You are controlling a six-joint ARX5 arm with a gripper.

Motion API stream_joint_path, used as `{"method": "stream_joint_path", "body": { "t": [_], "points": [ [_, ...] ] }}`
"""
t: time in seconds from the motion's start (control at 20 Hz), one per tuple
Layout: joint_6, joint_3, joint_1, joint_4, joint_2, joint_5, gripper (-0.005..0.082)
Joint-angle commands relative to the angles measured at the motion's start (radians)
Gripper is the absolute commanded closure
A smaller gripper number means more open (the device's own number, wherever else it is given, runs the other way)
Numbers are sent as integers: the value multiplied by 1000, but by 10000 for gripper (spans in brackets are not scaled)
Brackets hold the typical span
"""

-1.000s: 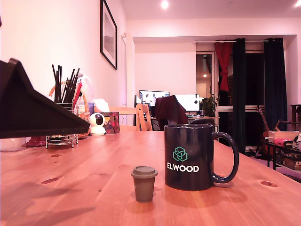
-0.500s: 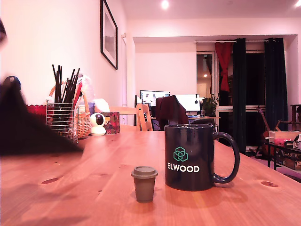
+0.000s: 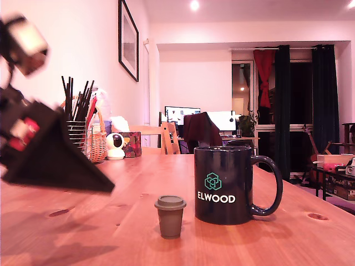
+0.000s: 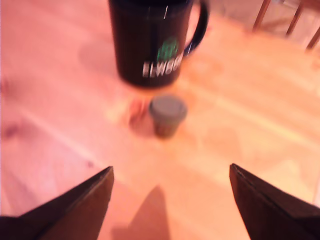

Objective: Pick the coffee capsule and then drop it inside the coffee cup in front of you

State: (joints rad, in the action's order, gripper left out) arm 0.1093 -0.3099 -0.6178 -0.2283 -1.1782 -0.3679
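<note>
- On the table (image 3: 288, 238), the capsule (image 3: 170, 215) is standing upright just beside the cup (image 3: 227, 184), on the exterior view's left of it and a little nearer that camera; whether the two are touching is too close to tell.
- The gripper (image 4: 170, 200) is hovering above the wood, well apart from the capsule, its two dark fingers (image 4: 75, 210) spread wide and holding nothing.
- The step in hand looks like the approach: the capsule is sitting untouched and the wrist view is framing it between the open fingers.
- The next move probably calls for a slanting reach forward to the capsule, with the fingers closing below its rim and without knocking the cup alongside.
- The capsule is a stubby, tapering pod with a wider, flat-topped rim, dull tan-brown and matte; it is small and light-looking, so a nudge could tip it.
- The cup is glossy dark ceramic, straight-walled, with a loop handle on the exterior view's right, white lettering and a teal hexagonal logo.
- The table is warm, knotty wood with a soft sheen.
- Both views of the arm are blurring, so finer detail is escaping.
</note>
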Motion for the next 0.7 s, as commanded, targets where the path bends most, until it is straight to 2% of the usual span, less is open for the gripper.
{"method": "stream_joint_path", "body": {
  "t": [0.0, 0.1, 0.15, 0.35, 0.65],
  "points": [
    [2, -46, 0, 16, -31, 4, 97],
    [2, -83, -1, 49, -71, 4, 97],
    [31, -100, -4, 61, -90, 4, 97],
    [39, -171, -25, 104, -160, 14, 97],
    [90, -268, -56, 142, -283, 19, 97]
  ]
}}
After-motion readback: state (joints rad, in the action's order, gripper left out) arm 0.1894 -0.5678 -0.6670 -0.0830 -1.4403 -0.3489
